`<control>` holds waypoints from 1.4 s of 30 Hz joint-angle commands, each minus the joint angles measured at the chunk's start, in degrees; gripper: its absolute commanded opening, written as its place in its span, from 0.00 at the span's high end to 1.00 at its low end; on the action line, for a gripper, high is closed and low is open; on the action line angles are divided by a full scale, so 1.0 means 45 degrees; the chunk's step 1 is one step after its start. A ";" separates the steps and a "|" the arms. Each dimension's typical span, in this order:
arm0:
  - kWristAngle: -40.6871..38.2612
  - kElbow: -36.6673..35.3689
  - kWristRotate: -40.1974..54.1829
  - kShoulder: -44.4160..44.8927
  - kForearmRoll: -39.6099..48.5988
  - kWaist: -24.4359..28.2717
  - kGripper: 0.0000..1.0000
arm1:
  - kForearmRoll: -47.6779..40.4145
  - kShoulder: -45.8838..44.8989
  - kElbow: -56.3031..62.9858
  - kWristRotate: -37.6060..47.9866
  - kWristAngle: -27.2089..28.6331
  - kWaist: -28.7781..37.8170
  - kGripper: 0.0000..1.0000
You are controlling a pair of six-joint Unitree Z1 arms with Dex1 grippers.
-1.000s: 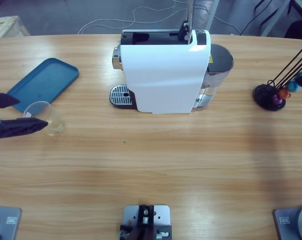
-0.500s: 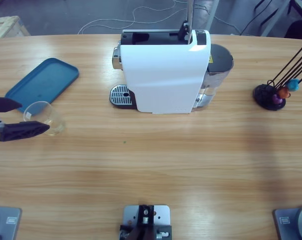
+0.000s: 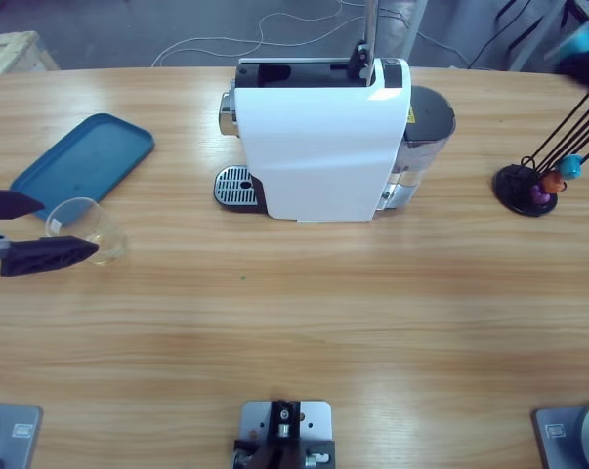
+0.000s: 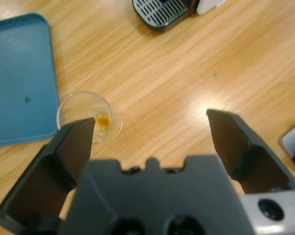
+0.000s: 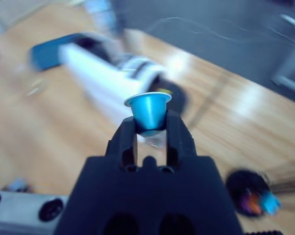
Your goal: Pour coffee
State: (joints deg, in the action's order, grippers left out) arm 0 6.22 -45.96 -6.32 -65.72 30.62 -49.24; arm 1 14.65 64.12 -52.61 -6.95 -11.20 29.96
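Left gripper [image 3: 25, 230] at the bench's [image 3: 294, 313] left edge, fingers spread wide, released, with the clear cup [image 3: 84, 228] just ahead of them; cup upright on the bench, a bit of brownish liquid in its bottom, just near-right of the blue tray [image 3: 79, 161]. Right gripper [image 5: 150, 128] raised at far right, fingers clenched on a blue capsule [image 5: 148, 110]. White coffee machine [image 3: 323, 147] far-centre, drip grate [image 3: 237, 186] on its left. Capsule rack [image 3: 533, 186] at right holds coloured capsules
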 commanded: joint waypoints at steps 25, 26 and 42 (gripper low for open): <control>-0.0097 0.1065 0.0487 0.0698 -0.0562 -0.0171 0.00 | 0.5568 1.0750 -1.2231 -0.6389 0.2958 0.4296 1.00; -0.0093 0.1073 0.0487 0.0698 -0.0573 -0.0171 0.00 | 0.5529 1.0750 -1.2141 -0.6366 0.2919 0.4234 1.00; -0.0081 0.1229 0.0507 0.0698 -0.0613 -0.0171 0.00 | 0.4927 1.1356 -1.0829 -0.6088 0.2345 0.3988 1.00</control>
State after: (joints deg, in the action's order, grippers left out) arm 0 6.22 -42.67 -4.26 -61.17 28.57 -49.34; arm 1 37.93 112.31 -105.91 -35.13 0.06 48.80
